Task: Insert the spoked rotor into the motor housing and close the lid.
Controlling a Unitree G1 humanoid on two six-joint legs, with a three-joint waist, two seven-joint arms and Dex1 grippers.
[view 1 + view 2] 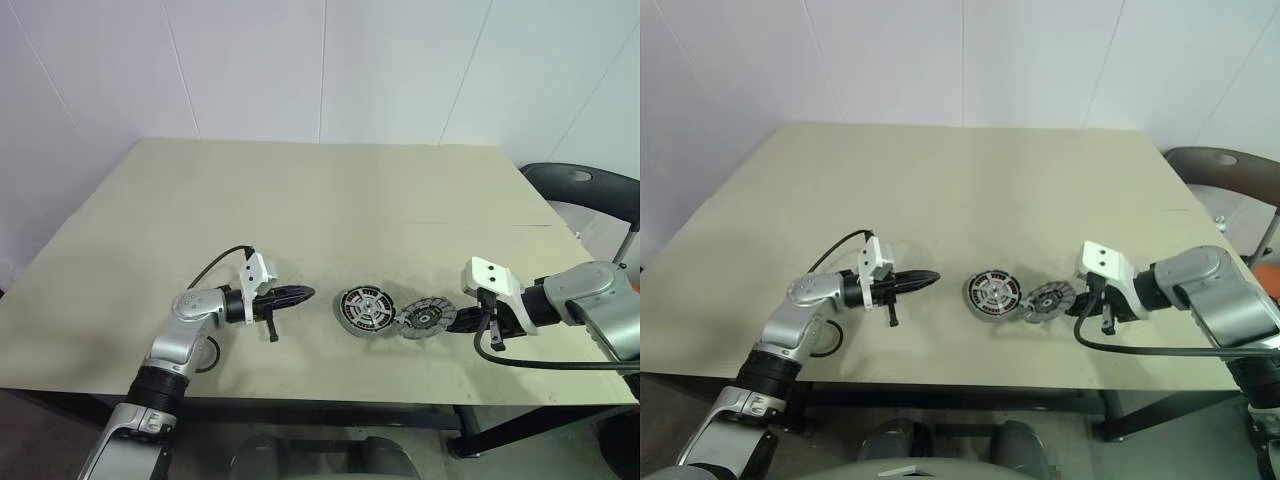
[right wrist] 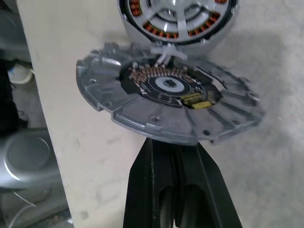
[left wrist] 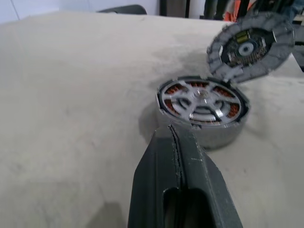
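One lid (image 2: 166, 102), without legible writing, held by right gripper (image 2: 173, 142).

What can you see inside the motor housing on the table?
Inside the motor housing sits the spoked rotor, with copper-coloured windings showing between its spokes. What lies beneath the rotor is covered. The lid is tilted beside it, not closed.

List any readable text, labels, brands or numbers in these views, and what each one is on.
None can be read.
The lid has a small circuit board with a yellow component at its centre; any marking there is too small to read.
The motor housing, the spoked rotor and both grippers carry no visible text.
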